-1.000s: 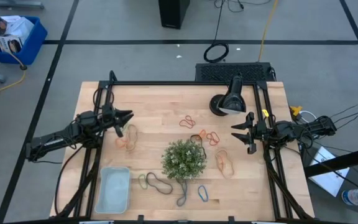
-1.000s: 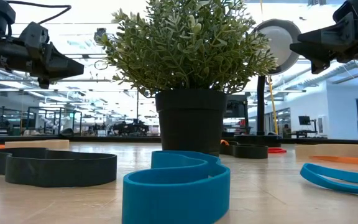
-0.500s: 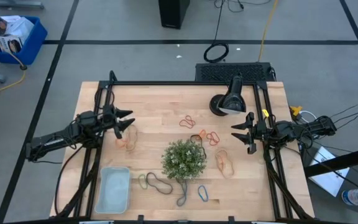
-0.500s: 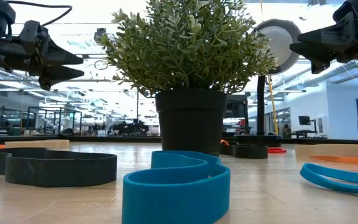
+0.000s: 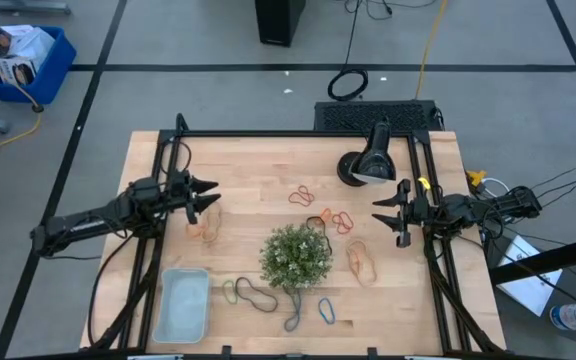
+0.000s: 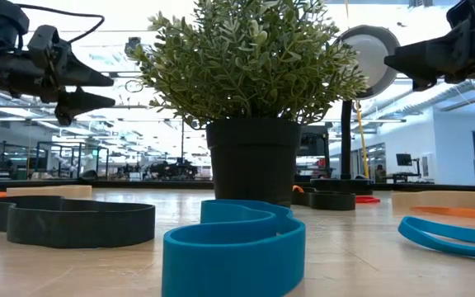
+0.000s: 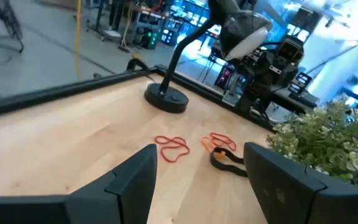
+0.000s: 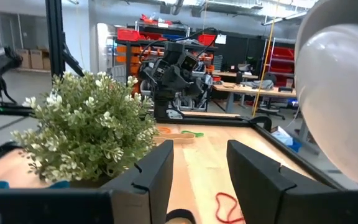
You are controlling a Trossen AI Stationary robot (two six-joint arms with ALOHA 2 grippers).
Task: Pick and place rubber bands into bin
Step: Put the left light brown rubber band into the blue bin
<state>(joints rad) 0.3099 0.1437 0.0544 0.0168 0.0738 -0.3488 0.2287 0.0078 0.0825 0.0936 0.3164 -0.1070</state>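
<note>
One wooden table (image 5: 268, 160), two arms. One plant (image 5: 296, 256) sat mid-table, one desk lamp (image 5: 366, 160) at the far right. One bin (image 5: 182, 304) lay at the near left corner, long axis running near-to-far, nothing visible inside. Rubber bands (image 5: 340, 221): roughly ten, scattered around the plant, flat, pointing every way. Left gripper (image 5: 208, 197) hovered over the tan and orange ones, jaws spread wide, holding nothing. Right gripper (image 5: 376, 213) hung right of the plant, jaws apart, also holding nothing.

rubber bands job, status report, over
Left gripper and right gripper open, empty, above table. Rubber bands on the wood; bin empty. Plant stands mid-table among them.
</note>
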